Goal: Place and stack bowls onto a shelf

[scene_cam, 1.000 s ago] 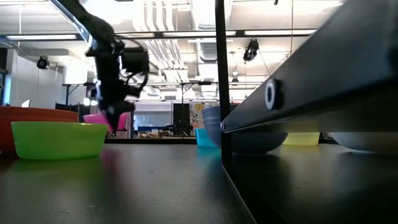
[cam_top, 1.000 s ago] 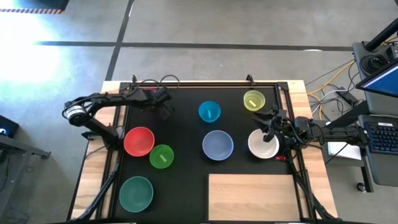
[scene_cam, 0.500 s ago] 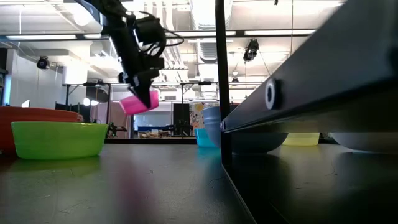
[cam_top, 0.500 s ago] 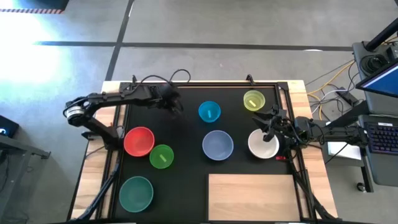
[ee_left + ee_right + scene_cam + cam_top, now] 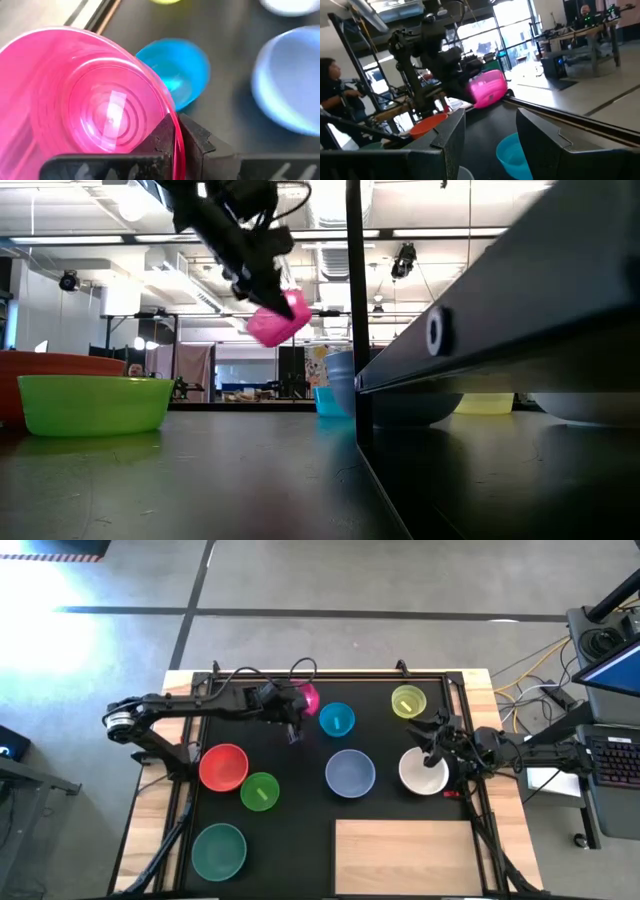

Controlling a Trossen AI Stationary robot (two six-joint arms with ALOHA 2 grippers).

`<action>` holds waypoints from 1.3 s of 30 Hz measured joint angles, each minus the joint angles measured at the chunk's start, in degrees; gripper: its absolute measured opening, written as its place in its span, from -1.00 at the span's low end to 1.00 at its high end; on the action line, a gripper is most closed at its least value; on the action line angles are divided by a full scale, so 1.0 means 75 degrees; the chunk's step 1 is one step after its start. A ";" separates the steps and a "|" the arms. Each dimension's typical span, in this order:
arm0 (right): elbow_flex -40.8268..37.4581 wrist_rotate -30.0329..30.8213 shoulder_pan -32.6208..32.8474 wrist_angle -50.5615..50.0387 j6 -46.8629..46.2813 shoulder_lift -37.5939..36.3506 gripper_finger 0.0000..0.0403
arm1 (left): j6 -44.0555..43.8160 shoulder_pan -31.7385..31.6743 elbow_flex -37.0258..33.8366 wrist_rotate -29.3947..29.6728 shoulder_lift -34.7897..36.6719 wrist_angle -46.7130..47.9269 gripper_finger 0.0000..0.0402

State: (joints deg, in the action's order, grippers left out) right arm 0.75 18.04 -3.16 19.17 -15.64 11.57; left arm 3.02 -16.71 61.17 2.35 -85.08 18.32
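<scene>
We see the left gripper [image 5: 292,720] pinching the small round magenta plastic bowl [image 5: 305,697] by its rim, tilted high above the mat, where we judge it could slip and drop onto the small blue plastic bowl [image 5: 337,720], while the right gripper [image 5: 436,744] waits spread wide over the larger white plastic bowl [image 5: 422,773].

The floor [image 5: 330,590] is gray with dark lines. Long lights [image 5: 420,235] and pipes [image 5: 270,210] hang on the ceiling. A computer [image 5: 610,755] sits nearby.

Eight bowls show from above: one magenta [image 5: 306,697], one blue [image 5: 337,720], one yellow [image 5: 408,701], one periwinkle [image 5: 350,773], one white [image 5: 420,774], one red [image 5: 223,767], one light green [image 5: 260,791] and one teal-green [image 5: 219,850], plus one wooden shelf [image 5: 405,856], seemingly a single board.
</scene>
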 joint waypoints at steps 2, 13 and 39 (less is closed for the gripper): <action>0.0000 0.0001 0.0000 0.0114 -0.0176 0.0021 -0.17 | 0.0302 0.0055 0.0000 -0.0648 0.0003 -0.0267 -1.00; 0.0160 -0.1161 0.0000 0.0546 -0.1145 0.0055 -0.17 | 0.2368 0.0194 0.0000 -0.3477 0.0003 -0.0437 -1.00; 0.5454 -0.1868 0.0000 -0.5568 0.0479 0.3551 -0.17 | 0.4046 0.0537 -0.0015 -0.1576 -0.0395 -0.0040 -1.00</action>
State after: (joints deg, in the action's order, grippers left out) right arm 41.66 4.02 -3.16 -22.59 -12.06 38.20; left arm 33.37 -12.69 61.06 -9.47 -88.04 18.02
